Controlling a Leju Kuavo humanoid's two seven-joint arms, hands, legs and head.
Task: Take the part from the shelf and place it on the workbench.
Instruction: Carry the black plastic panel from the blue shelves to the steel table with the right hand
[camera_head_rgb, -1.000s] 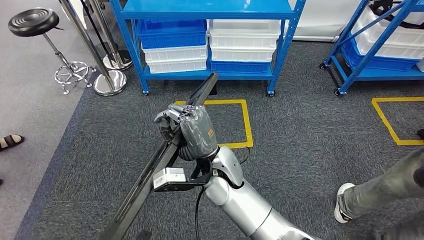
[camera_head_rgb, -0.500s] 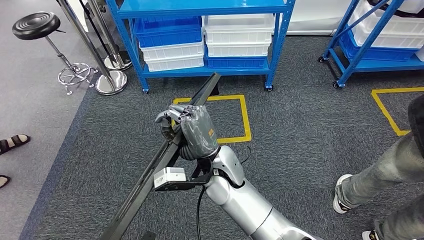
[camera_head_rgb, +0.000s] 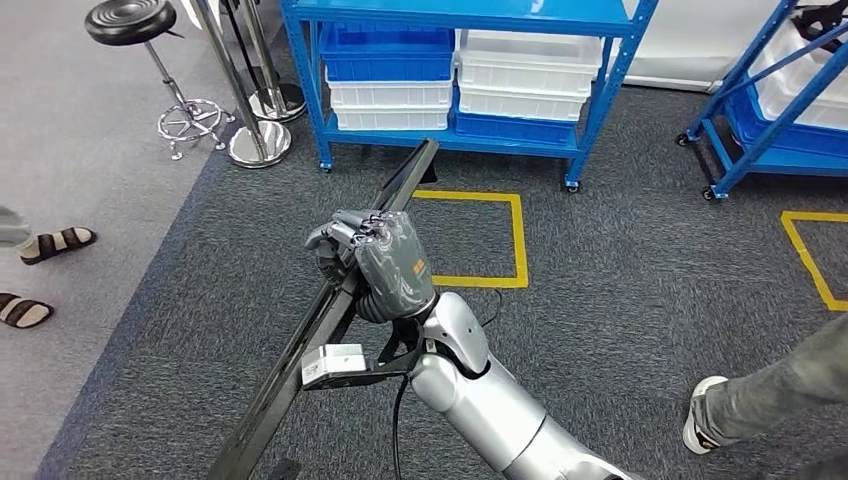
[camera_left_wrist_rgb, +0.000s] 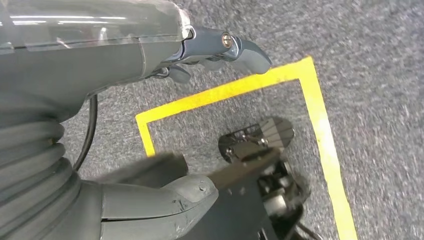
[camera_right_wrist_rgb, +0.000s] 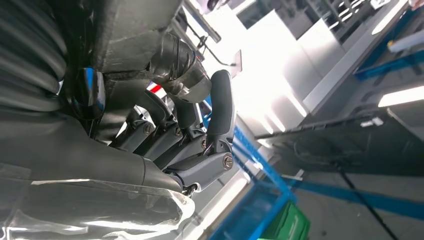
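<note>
Right hand (camera_head_rgb: 375, 262) grips the part (camera_head_rgb: 330, 315), a long dark bar, nearer its far end. Its long axis runs diagonally, far end toward the blue shelf (camera_head_rgb: 470, 15), near end low at the robot's left. Left hand (camera_left_wrist_rgb: 115, 75) hangs over carpet, fingers apart, holding nothing.
</note>
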